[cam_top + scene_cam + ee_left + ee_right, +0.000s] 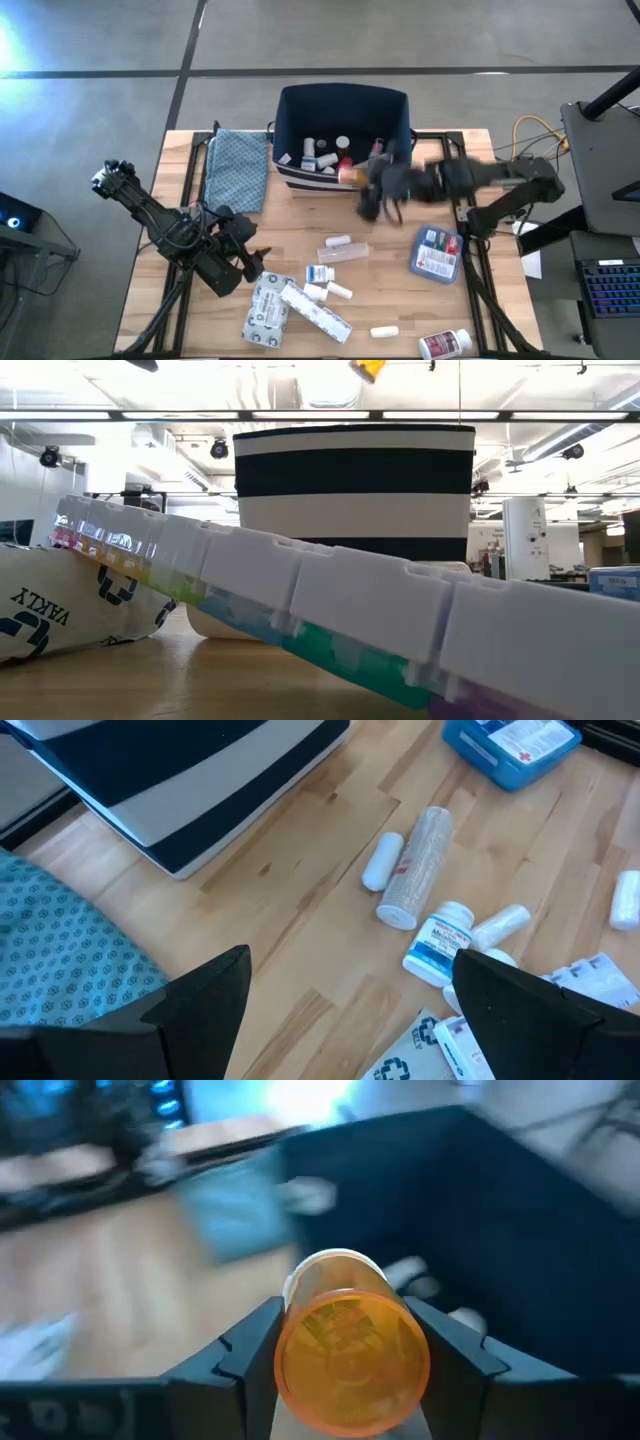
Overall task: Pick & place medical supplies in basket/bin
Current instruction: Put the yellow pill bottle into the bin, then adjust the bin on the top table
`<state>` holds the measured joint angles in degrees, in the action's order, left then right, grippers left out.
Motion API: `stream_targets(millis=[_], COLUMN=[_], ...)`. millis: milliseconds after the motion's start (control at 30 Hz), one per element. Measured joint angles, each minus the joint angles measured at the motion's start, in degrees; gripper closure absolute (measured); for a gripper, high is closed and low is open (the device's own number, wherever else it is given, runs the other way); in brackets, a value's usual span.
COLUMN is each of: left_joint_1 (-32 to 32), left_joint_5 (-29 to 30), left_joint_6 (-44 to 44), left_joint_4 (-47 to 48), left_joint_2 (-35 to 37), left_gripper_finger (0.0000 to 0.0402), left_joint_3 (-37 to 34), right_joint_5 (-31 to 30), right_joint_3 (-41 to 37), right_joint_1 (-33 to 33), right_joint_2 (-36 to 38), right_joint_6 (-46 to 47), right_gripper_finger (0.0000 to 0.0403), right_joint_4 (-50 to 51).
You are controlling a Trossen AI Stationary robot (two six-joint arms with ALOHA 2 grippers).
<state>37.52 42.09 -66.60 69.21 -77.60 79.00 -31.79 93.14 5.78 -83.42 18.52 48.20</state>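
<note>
Orange vial (pixel 350 1348), light, rigid, slick plastic, sits pinched across its barrel by my right gripper (pixel 372 192) at the navy bin's (pixel 300 110) five o'clock rim; left gripper (pixel 243 255) spread, idle.

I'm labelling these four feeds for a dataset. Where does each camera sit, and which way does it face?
High view: overhead, facing straight down on the table; both arms show, the left arm waiting by the teal cloth.
Low view: table-top height, level toward the striped bin; no arm shows.
Left wrist view: past the open left end effector toward scattered supplies.
Right wrist view: past the right end effector, shut on the orange vial, toward the bin.
Shared: high and right wrist views both show that vial.
</note>
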Motion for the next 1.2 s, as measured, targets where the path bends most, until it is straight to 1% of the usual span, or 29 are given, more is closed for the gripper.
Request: stream_targets(millis=[100, 167, 267, 300, 367, 467, 533, 567, 667, 733, 867, 1000, 1100, 1200], left_joint_1=[0.00, 0.00, 0.00, -0.01, -0.07, -0.07, -0.07, -0.07, -0.07, -0.09, -0.09, -0.09, -0.28, -1.03], left_joint_5=[0.06, 0.06, 0.06, 0.08, 0.10, 0.06, 0.04, 0.01, -0.03, -0.03, -0.06, -0.08, -0.23, -2.81], left_joint_6=[-0.54, -1.80, -4.73, -5.80, -8.17, -12.39, -14.87, -15.63, -16.01, -16.01, -16.00, -14.44, -12.06, -8.39], left_joint_4=[0.00, 0.00, 0.00, -0.02, -0.01, -0.04, -0.10, -0.12, -0.68, -0.68, -0.72, -0.70, -0.62, -0.62], left_joint_2=[0.00, 0.00, 0.00, 0.00, 0.02, 0.02, 0.02, 0.02, 0.02, 0.02, 0.02, 0.02, 0.02, 0.22], left_gripper_finger=[0.0078, 0.0078, 0.0078, 0.0078, 0.0078, 0.0078, 0.0078, 0.0078, 0.0078, 0.0078, 0.0078, 0.0078, 0.0078, 0.0078], left_joint_3=[0.00, 0.00, -0.04, -0.11, -0.50, -1.58, -2.50, -2.99, -4.43, -5.06, -5.96, -6.45, -6.41, -5.93], right_joint_5=[4.03, 9.41, 18.10, 19.71, 19.98, 20.12, 20.57, 21.81, 28.58, 31.34, 32.12, 32.33, 32.66, 32.40], right_joint_3=[3.27, 4.87, 7.15, 7.72, 9.31, 12.08, 14.00, 14.95, 17.50, 18.98, 19.20, 14.68, 8.67, 1.92], right_joint_1=[-10.26, -16.89, -24.93, -26.80, -29.26, -30.78, -30.65, -30.22, -28.12, -25.88, -19.66, -11.48, -6.33, -3.00], right_joint_2=[-1.42, -3.03, -6.42, -7.65, -10.29, -13.14, -14.19, -14.42, -14.26, -13.69, -11.50, -9.49, -8.82, -8.78], right_joint_6=[-4.22, -7.56, -9.57, -9.72, -9.80, -13.52, -17.91, -20.47, -26.77, -28.70, -30.38, -29.42, -26.72, -23.65], right_gripper_finger=[0.0228, 0.0218, 0.0188, 0.0175, 0.0148, 0.0110, 0.0091, 0.0083, 0.0068, 0.0063, 0.0061, 0.0064, 0.0069, 0.0075], right_joint_4=[0.26, 0.46, 0.44, 0.43, 1.13, 2.38, 2.45, 2.51, 3.33, 6.05, 13.87, 18.92, 19.06, 18.11])
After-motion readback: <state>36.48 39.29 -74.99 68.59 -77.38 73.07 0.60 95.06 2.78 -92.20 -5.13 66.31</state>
